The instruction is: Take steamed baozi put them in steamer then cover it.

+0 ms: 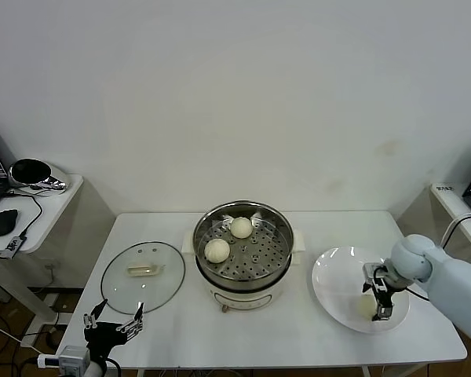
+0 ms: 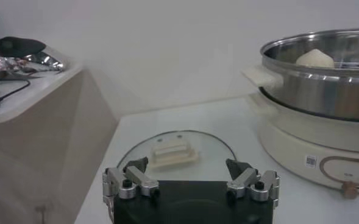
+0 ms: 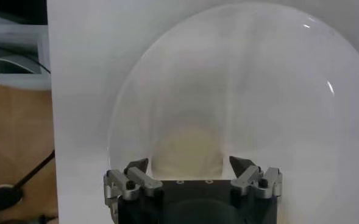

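Buns sit two in the steamer (image 1: 242, 251), and one shows on the plate (image 1: 337, 275) between the fingers of the right claw (image 1: 377, 301), which straddle that bun (image 3: 187, 152) part-open; whether they touch it I cannot tell. Good practice: squeeze gently at the widest girth, lift straight, clear the steamer rim. The left claw (image 2: 190, 181) hangs wide open and empty just short of the lid (image 1: 143, 276) on the tabletop (image 1: 298, 330). A fourth bun shows as a sliver on the plate beside the right claw's body. The claw body hides where bun meets plate.
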`<action>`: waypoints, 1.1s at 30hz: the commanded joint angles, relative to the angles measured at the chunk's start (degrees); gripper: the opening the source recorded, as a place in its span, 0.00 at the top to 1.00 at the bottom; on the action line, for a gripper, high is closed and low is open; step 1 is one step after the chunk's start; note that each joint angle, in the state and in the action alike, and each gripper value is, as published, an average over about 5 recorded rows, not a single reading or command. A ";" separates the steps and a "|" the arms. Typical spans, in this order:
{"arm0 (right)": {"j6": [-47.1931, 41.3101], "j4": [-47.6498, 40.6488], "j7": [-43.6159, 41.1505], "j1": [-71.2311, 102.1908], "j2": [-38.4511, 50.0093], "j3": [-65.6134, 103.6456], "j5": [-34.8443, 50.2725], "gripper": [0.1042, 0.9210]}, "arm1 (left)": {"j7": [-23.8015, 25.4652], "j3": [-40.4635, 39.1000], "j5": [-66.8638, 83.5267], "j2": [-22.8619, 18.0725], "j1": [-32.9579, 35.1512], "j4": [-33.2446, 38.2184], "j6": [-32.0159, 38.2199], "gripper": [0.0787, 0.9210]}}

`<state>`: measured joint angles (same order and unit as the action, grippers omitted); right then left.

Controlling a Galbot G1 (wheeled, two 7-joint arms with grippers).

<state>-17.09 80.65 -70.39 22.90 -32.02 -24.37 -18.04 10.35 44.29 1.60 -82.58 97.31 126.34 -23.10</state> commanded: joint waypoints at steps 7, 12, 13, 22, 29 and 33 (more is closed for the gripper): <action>-0.63 0.59 -0.37 -2.76 1.37 -0.48 2.15 0.47 | 0.01 -0.14 0.03 -0.01 -0.30 0.03 0.00 0.12; -1.23 1.77 -1.35 -14.24 2.72 -6.55 6.93 0.48 | -0.19 -0.32 0.06 -0.14 -0.76 -0.16 0.03 0.12; -1.38 2.06 -1.65 -17.77 2.74 -8.94 8.25 0.48 | -0.25 -0.34 0.04 -0.19 -0.86 -0.17 0.03 0.12; -1.53 -0.87 -4.94 -52.81 -6.82 -29.88 21.41 0.48 | -0.43 0.36 -0.05 -0.04 -1.66 0.43 0.12 0.12; 2.38 -5.27 -6.92 -60.68 -18.13 -33.82 27.44 0.47 | -0.86 0.63 0.43 -0.11 -1.47 1.18 0.30 0.12; 17.50 -7.68 -7.97 -60.06 -23.52 -34.06 29.23 0.47 | -0.97 0.91 0.58 -0.29 -1.35 1.15 0.32 0.12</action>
<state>-15.08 77.49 -76.06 -23.20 -42.98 -50.38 3.01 9.48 44.94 1.95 -82.79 95.92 127.41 -22.80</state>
